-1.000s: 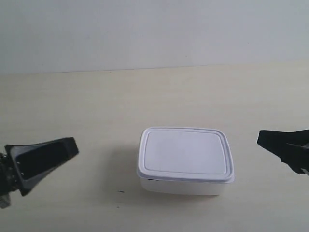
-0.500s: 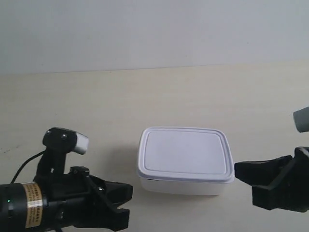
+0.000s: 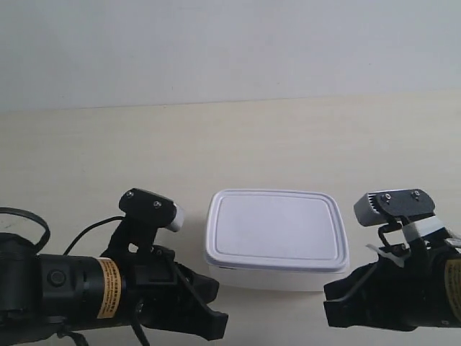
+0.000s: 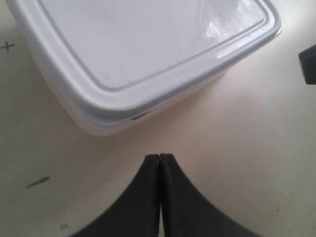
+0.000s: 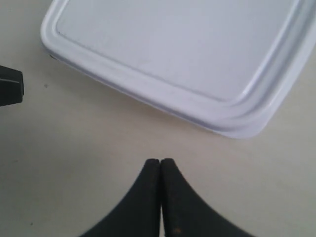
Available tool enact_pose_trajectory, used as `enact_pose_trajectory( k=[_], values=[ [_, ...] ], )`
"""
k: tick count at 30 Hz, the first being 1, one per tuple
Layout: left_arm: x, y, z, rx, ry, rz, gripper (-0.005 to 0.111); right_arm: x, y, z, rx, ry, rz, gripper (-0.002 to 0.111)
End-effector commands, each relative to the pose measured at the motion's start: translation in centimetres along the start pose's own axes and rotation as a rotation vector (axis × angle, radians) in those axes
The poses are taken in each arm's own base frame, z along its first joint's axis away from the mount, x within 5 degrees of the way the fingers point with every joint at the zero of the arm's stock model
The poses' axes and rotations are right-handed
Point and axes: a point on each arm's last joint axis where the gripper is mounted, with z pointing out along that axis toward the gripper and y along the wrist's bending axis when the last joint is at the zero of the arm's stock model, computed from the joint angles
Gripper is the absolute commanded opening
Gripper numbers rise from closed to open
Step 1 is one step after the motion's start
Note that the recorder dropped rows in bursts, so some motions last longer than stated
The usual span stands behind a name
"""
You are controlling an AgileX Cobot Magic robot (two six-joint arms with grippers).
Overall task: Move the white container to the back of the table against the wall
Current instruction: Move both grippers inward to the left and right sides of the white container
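Observation:
The white container [image 3: 276,231] stands lidded on the table [image 3: 108,151], well forward of the wall [image 3: 216,50]. My left gripper [image 4: 160,156] is shut and empty. It points at the table just short of the container's [image 4: 148,44] near corner. In the exterior view it is the arm at the left, tip [image 3: 216,324] beside the box's front left corner. My right gripper [image 5: 161,160] is also shut with nothing in it, a little off the container's [image 5: 187,44] lid rim. Its tip [image 3: 331,303] sits by the front right corner. Neither touches the box.
Bare tabletop runs from the container back to the wall. A small dark speck [image 4: 38,182] marks the table near the left gripper. Each wrist view catches the other gripper's dark tip [image 4: 308,64] [image 5: 11,88] at its edge.
Both arms have come in from the sides of the exterior view to flank the container's front corners. The container has not moved.

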Motion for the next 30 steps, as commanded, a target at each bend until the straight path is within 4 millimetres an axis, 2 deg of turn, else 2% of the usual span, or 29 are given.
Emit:
enact_pose_trajectory(
  k=[1,13,17,26,30],
  values=[
    [-0.4,-0.2,0.9,-0.003,0.033,0.081,0.000,-0.9,-0.1,0.9,0.012,0.016,-0.033,0.000],
    [-1.7,0.0,2.4,-0.051,0.063,0.115,0.000,-2.5,-0.7,3.1,0.046,0.062,-0.056,0.000],
    [-1.9,0.3,3.5,-0.067,0.082,0.121,0.000,-3.1,-1.1,4.1,0.064,0.075,-0.050,0.000],
    [-4.1,0.7,4.2,-0.116,0.068,0.135,0.000,-3.6,-1.2,4.4,0.084,0.070,-0.058,0.000],
    [-4.2,0.8,4.3,-0.127,0.072,0.134,0.000,-3.7,-1.6,4.4,0.126,0.065,-0.053,0.000]
  ],
)
